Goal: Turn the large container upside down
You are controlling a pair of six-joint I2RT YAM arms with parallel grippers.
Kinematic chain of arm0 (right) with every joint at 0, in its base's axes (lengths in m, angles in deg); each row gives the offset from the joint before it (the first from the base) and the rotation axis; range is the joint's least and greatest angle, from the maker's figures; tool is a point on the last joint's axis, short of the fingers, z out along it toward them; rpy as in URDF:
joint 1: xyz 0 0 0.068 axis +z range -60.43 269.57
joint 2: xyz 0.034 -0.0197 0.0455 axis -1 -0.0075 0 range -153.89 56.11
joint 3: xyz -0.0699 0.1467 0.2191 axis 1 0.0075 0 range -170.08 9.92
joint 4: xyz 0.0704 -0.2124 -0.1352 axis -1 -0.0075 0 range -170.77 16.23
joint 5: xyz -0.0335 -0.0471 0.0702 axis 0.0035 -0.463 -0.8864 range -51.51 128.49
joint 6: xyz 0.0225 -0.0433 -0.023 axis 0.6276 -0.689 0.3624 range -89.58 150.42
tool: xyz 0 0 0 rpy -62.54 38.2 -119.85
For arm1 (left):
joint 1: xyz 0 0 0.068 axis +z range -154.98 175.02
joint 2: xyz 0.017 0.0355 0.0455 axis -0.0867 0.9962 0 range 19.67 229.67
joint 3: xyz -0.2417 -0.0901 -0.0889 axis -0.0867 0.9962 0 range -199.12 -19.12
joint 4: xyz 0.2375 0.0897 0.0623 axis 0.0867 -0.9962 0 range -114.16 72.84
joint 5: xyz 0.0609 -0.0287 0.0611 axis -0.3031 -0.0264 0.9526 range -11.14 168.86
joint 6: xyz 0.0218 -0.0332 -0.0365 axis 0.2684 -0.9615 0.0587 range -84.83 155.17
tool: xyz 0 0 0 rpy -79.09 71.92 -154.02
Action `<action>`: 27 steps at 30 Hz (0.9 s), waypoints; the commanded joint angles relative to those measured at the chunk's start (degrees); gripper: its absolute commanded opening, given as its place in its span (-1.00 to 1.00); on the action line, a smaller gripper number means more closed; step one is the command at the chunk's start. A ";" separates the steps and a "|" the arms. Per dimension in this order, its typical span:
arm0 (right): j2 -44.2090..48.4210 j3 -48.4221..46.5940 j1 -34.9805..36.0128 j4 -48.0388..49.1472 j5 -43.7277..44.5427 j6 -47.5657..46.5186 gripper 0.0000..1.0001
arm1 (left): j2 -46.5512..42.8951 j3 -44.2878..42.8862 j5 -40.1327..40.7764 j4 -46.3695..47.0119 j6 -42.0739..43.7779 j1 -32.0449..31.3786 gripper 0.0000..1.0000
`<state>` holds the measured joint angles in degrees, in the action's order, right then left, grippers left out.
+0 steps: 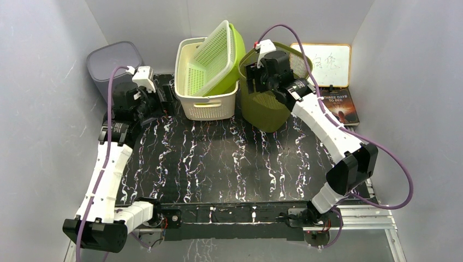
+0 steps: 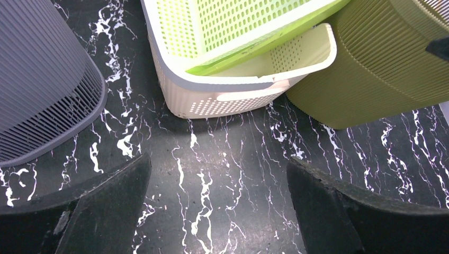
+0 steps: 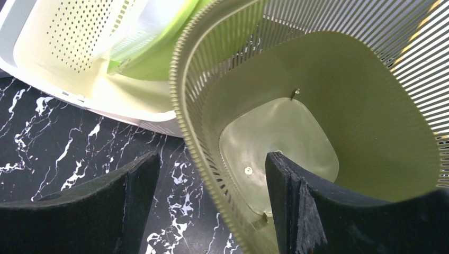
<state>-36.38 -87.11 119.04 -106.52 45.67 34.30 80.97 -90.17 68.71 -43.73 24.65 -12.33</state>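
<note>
**A:** Where is the big container, and have you got hold of it?

**B:** The olive bin [image 1: 261, 112] stands upright, mouth up, at the far right of the mat [image 1: 229, 164]. Your right gripper [image 3: 212, 159] straddles its rim, with one finger inside the wall and one outside over the mat. The jaws are spread wide, though, and are not pinching anything yet.

**A:** Why take it by the rim?

**B:** I'd judge the rim is the only part narrow enough to fit between your fingers, and a hold up high gives you leverage to tip the bin over. The slatted wall looks thin and may flex, so close on it squarely.

**A:** And the other arm?

**B:** Your left gripper [image 2: 218, 161] is also wide open and has nothing in it. It hovers over bare mat at the far left, between the grey bin [image 1: 112, 60] and the white basket [image 1: 207, 106] — out of the way, it seems.

**A:** Which way should I tip it?

**B:** The white basket sits right against the olive bin's left side, with a green basket [image 1: 218, 54] propped aslant in it. You'd do best to roll the bin toward the near, open mat.
</note>
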 commanded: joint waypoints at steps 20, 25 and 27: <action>7.69 8.73 -4.08 1.33 -10.39 1.66 -1.00 | -3.89 -2.44 -1.23 -3.63 0.86 -0.12 0.97; 13.49 9.02 -4.09 1.34 -12.65 6.06 -1.00 | -4.06 -4.76 -1.70 -4.42 0.70 -0.12 0.97; 16.36 8.19 -4.07 1.88 -15.59 8.78 -1.00 | -3.83 -6.66 -1.93 -5.03 0.64 -0.11 0.97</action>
<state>-27.92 -77.43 114.67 -106.26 35.07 36.20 78.43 -92.33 68.21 -47.47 25.11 -12.31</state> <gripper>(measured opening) 0.118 0.983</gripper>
